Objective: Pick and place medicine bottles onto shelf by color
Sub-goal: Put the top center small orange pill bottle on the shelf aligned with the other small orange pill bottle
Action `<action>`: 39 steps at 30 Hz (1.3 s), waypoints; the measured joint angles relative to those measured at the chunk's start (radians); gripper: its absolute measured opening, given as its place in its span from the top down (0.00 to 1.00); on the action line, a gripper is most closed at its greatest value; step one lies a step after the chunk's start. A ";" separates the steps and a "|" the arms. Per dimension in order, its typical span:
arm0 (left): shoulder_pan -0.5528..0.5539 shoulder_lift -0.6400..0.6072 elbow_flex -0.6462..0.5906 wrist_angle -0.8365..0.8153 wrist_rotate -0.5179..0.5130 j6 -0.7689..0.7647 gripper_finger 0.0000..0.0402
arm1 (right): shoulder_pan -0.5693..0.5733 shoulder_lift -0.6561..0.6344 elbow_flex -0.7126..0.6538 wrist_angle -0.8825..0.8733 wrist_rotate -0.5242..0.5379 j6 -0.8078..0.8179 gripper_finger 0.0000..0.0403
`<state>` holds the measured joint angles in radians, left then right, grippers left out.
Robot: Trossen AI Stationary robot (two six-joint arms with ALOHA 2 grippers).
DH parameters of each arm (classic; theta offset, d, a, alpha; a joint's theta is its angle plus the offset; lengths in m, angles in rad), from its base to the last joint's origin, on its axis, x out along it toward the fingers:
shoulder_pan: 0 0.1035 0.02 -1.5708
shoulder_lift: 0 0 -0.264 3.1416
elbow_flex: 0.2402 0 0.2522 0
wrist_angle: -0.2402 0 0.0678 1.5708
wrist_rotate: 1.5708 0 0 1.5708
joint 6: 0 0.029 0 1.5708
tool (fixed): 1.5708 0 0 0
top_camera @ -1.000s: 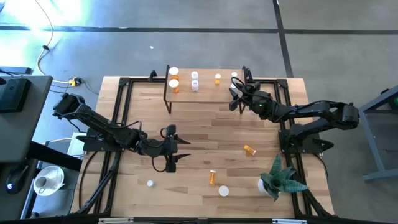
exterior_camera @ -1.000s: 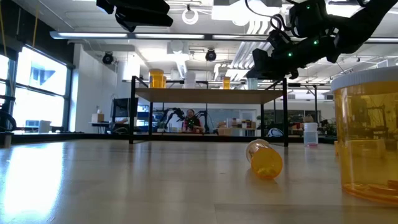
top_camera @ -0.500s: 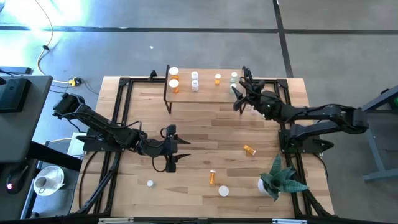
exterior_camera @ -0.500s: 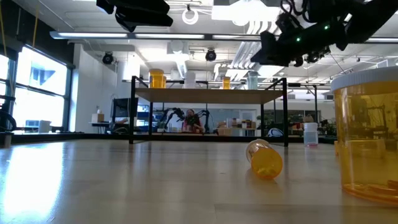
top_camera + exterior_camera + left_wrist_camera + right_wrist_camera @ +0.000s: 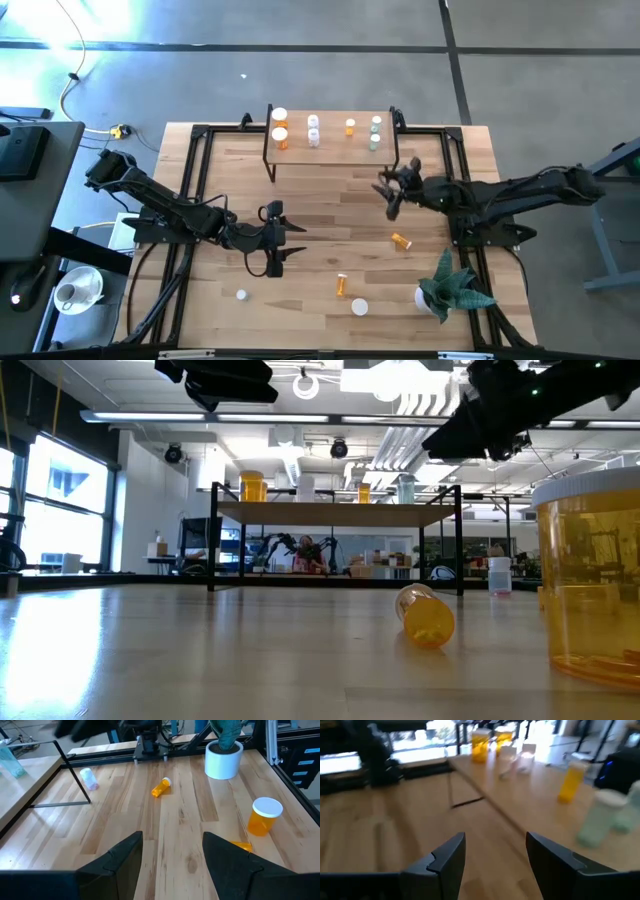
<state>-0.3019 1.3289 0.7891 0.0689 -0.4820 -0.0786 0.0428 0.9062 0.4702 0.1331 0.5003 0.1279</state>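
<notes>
Left claw (image 5: pixel 279 238): hangs over the middle-left of the wooden surface (image 5: pixel 310 200), fingers (image 5: pixel 122 857) parted with nothing between them; it looks parked, waiting its turn.
Small clear vial (image 5: pixel 241 295): stands alone near the surface's 7 o'clock corner, not yet sorted.
Shelf (image 5: pixel 330 150): low light-wood board on black legs at the surface's 12 o'clock edge, the place where bottles are gathered by color.
Orange pair (image 5: pixel 280 126): two orange bottles side by side at the shelf's 9 o'clock end, seemingly grouped as one color.
Clear pair (image 5: pixel 313 130): two pale vials just beside the orange pair, a second color group.
Slim orange vial (image 5: pixel 350 127): upright, right of the clear pair.
Pale green bottles (image 5: pixel 375 133): two at the shelf's 3 o'clock end, a third group.
Orange bottle (image 5: pixel 342 285): lying on the surface toward 6 o'clock, awaiting pickup.
White-capped bottle (image 5: pixel 359 307): close beside it, nearer the front edge; body color cannot be told from above.
Right claw (image 5: pixel 390 190): over the surface just in front of the shelf's right end, fingers (image 5: pixel 445 855) spread and empty.
Lying orange bottle (image 5: pixel 401 240): on its side at the claw's 6 o'clock, probably the nearest next target.
Potted spiky plant (image 5: pixel 445 288): at the 5 o'clock corner, not part of the sorting.
</notes>
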 joint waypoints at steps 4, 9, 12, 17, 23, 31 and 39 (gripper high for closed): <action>0.000 0.000 0.000 -0.006 0.000 -0.022 0.51 | 0.090 0.003 0.000 -0.038 -0.028 0.055 0.50; 0.000 0.000 0.000 -0.006 0.000 -0.023 0.51 | 0.187 0.005 0.000 -0.040 -0.042 0.091 0.50; 0.000 0.000 0.000 -0.006 0.000 -0.023 0.51 | 0.236 0.005 0.000 -0.039 -0.042 0.097 0.50; 0.000 0.000 0.000 -0.006 0.000 -0.023 0.51 | 0.299 0.015 0.058 -0.076 -0.042 0.160 0.50; 0.000 0.000 0.000 -0.014 0.000 -0.023 0.51 | 0.371 0.101 0.207 -0.240 0.009 0.109 0.50; 0.000 0.000 0.000 -0.029 0.000 -0.060 0.51 | 0.299 0.255 0.428 -0.770 -0.004 0.349 0.50; 0.000 0.000 0.000 -0.032 0.001 -0.061 0.51 | 0.186 0.417 0.481 -1.024 -0.287 0.502 0.50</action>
<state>-0.3016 1.3289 0.7891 0.0372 -0.4812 -0.1395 0.2284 1.3231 0.9516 -0.8909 0.2132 0.6301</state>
